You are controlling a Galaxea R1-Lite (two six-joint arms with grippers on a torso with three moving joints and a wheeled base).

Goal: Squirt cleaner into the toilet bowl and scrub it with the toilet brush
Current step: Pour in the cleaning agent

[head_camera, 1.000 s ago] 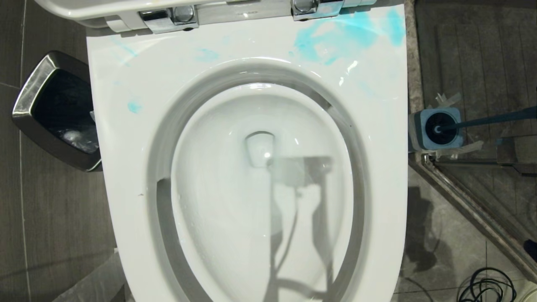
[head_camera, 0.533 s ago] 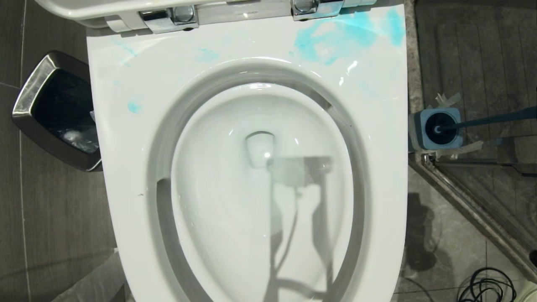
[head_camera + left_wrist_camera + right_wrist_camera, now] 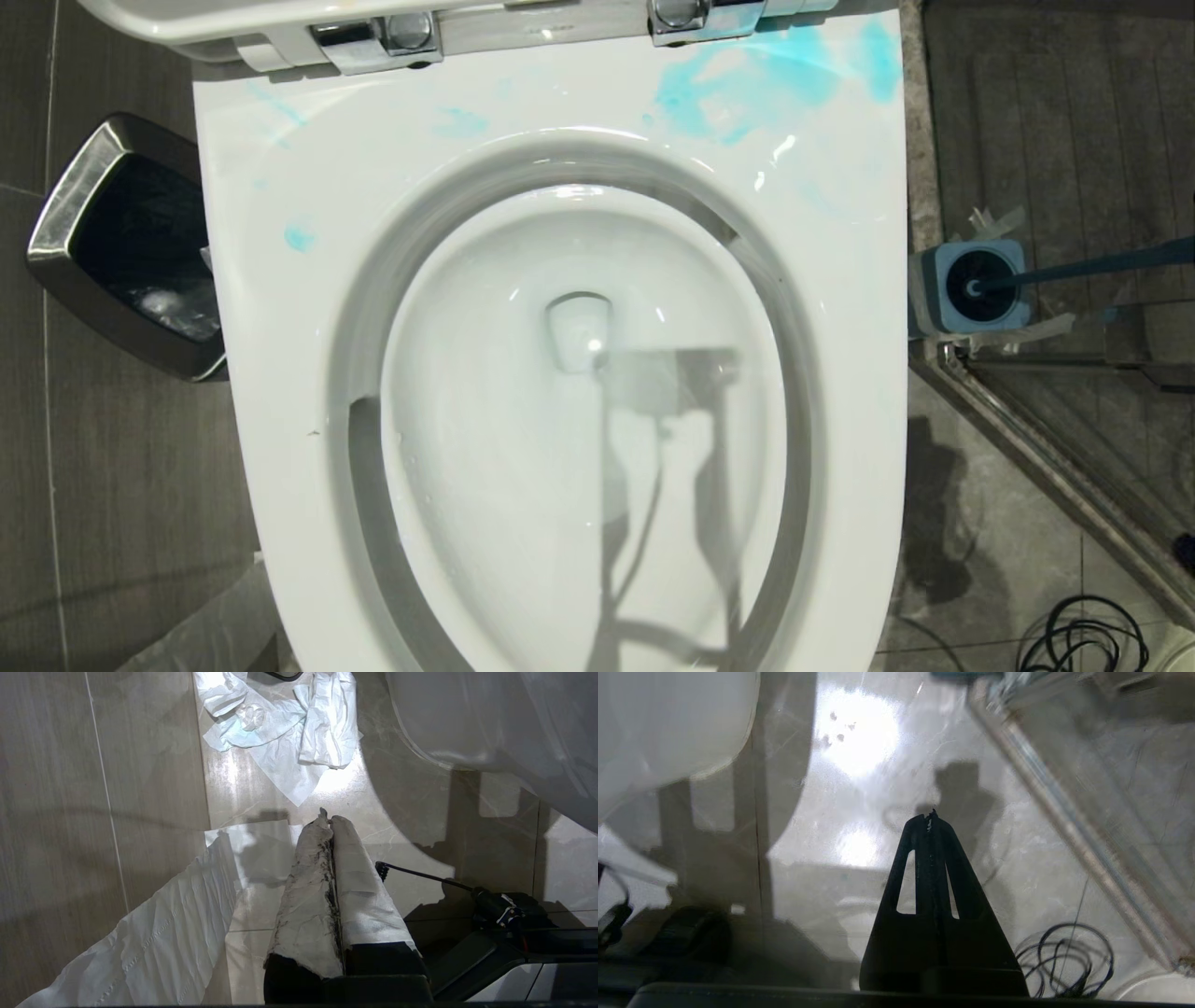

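Observation:
The white toilet bowl (image 3: pixel 840 392) fills the head view, lid up, with blue cleaner smears (image 3: pixel 747 89) on the rim near the hinges. The toilet brush (image 3: pixel 1074 269) stands in its blue holder (image 3: pixel 971 285) on the floor to the right of the bowl, its teal handle leaning right. No cleaner bottle is in view. Only the tip of my right gripper shows at the right edge of the head view. My left gripper (image 3: pixel 327 817), fingers wrapped in white paper, is shut and empty above the floor beside the toilet base. My right gripper (image 3: pixel 930 814) is shut and empty over the floor, right of the bowl.
A steel waste bin (image 3: pixel 121 252) stands left of the toilet. A glass shower partition rail (image 3: pixel 1055 467) runs along the right. A coiled black cable (image 3: pixel 1083 639) lies on the floor at lower right. Crumpled paper (image 3: pixel 285 728) and a paper sheet (image 3: pixel 154 942) lie on the floor.
The head view is unchanged except the tip of my right gripper and the shadow on the floor right of the toilet, which shift slightly.

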